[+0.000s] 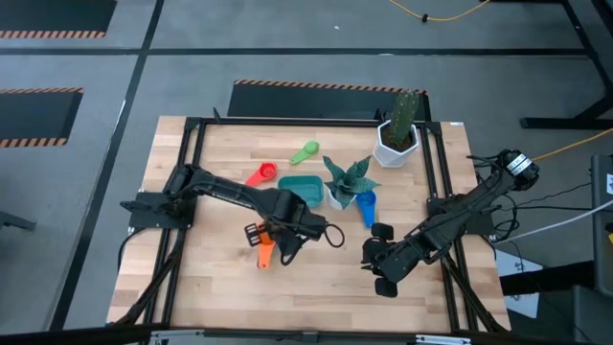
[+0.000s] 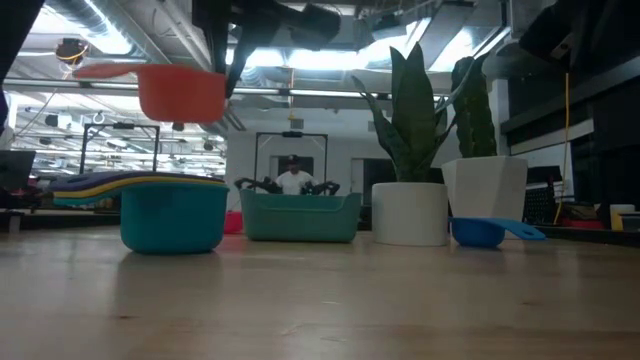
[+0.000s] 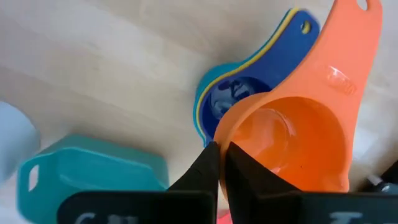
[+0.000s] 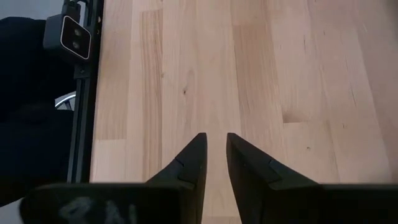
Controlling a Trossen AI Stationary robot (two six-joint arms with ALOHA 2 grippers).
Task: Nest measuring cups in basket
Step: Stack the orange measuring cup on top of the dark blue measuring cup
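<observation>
While the left gripper (image 3: 218, 163) is pinching the rim of the orange cup (image 3: 298, 130), its fingers pressed together on the near edge of the bowl, that cup is hanging in the air above a stack of cups (image 3: 231, 93) sitting on the table. The low view is showing the orange cup (image 2: 180, 90) riding clear over the stack (image 2: 172, 215), with a gap between them. That stack is looking like a teal-blue cup with a yellow one and a dark blue one nested inside, though the layers are hard to separate from here.

Judging by this, the step in hand is nesting the orange cup onto the stack. The next move is calling for a straight descent with the bowl centred over the dark blue one and the handle lined up along the handles below, then a release.

The basket (image 1: 305, 189) is sitting just beyond the stack, empty as far as can be told, so moving the nested set into it is looking like a later job. Further beyond the stack, past the basket, the red cup (image 1: 262, 174) and the green cup (image 1: 306, 151) are lying loose, and a blue cup (image 1: 367, 205) is lying to the right of the basket, by the small potted plant (image 1: 345, 180).

The right gripper (image 4: 214, 163) is waiting well off from the stack, fingers slightly parted and holding nothing.
</observation>
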